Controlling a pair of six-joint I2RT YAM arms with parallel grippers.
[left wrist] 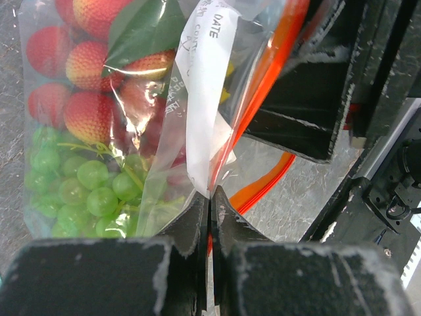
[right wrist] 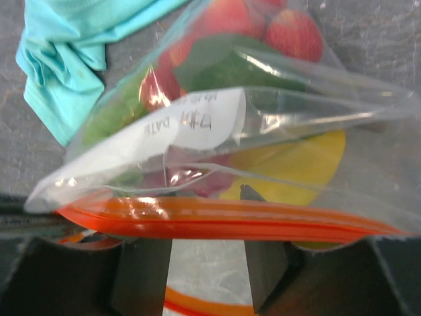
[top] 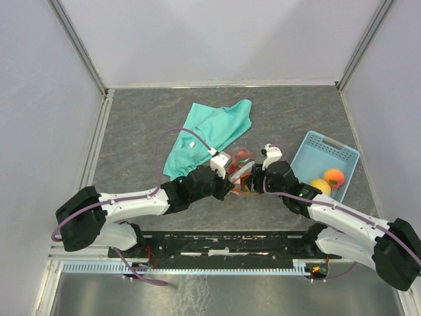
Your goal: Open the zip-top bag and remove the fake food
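The clear zip-top bag [top: 241,172] lies between both arms at mid-table. In the left wrist view the bag [left wrist: 164,99] holds red berries [left wrist: 85,112], green grapes [left wrist: 85,191] and a green leaf [left wrist: 141,26]. My left gripper [left wrist: 212,194] is shut on the bag's edge by the orange zip strip [left wrist: 276,72]. My right gripper [right wrist: 204,197] is open. Its fingers [right wrist: 266,263] lie between the upper zip strip [right wrist: 230,220] and a lower one, at the bag's open mouth. A yellow piece [right wrist: 296,164] and red berries [right wrist: 289,33] show through the plastic.
A teal cloth [top: 210,131] lies just behind the bag and shows in the right wrist view [right wrist: 59,66]. A blue basket [top: 332,143] at the right holds a yellow lemon [top: 320,186] and an orange-pink peach [top: 335,177]. Walls enclose the table.
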